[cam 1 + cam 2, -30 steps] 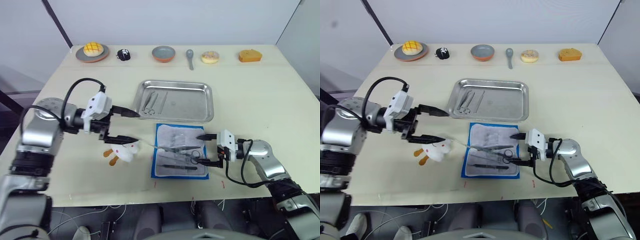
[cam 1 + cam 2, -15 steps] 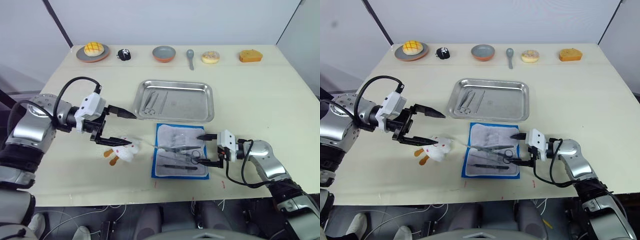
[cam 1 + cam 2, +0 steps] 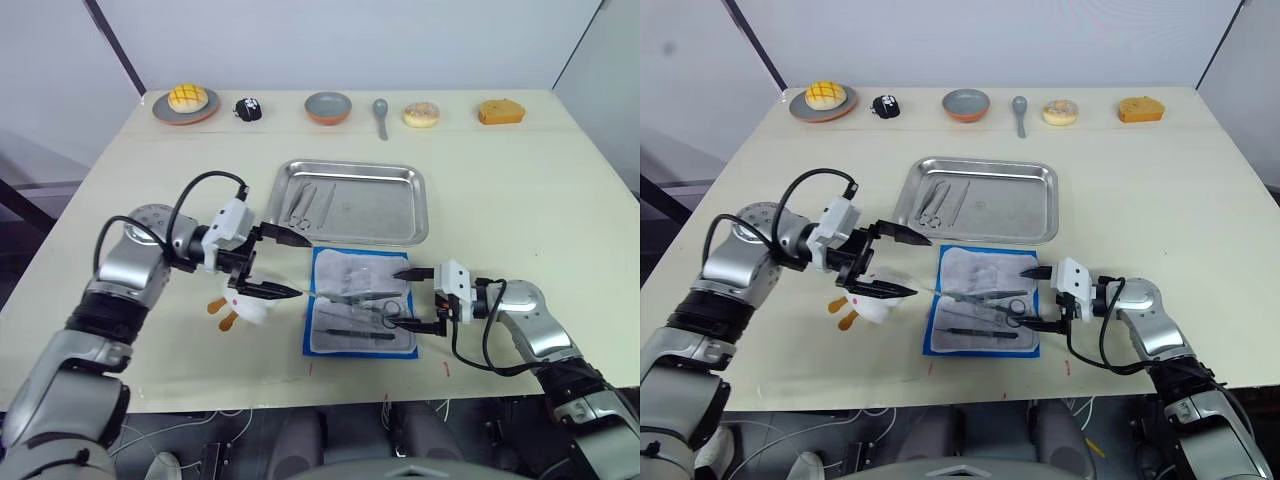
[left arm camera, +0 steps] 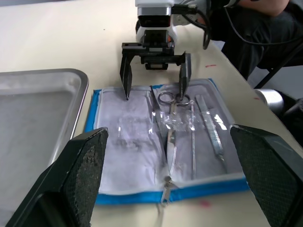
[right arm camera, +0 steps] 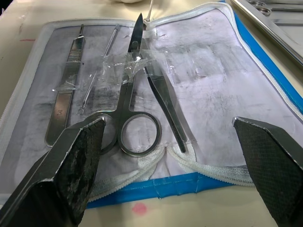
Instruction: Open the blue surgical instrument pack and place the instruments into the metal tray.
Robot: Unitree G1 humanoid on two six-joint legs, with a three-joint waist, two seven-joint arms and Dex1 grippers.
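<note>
Cream tabletop, grey wall behind — flat bright-blue fabric instrument pack point(image 3: 360, 312) lies unzipped, white lining up, just in front of the shiny rectangular steel tray point(image 3: 350, 201). Right gripper point(image 3: 412, 297) gapes wide at the pack's right edge, holding nothing; left gripper point(image 3: 289, 265) also wide and empty beside the pack's left edge. Best bet: close on the scissors' point(image 5: 129, 101) ring handles, lift straight so the clear strap releases. Count — about four slim silver instruments in the pack, three already in tray.

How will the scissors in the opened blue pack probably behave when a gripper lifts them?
The scissors look like bare shiny metal, so probably stiff and slippery between the fingers. Crumpled clear film lies over the blades, so it may cling and drag the blue surgical instrument pack, whose soft lining probably flexes.
</note>
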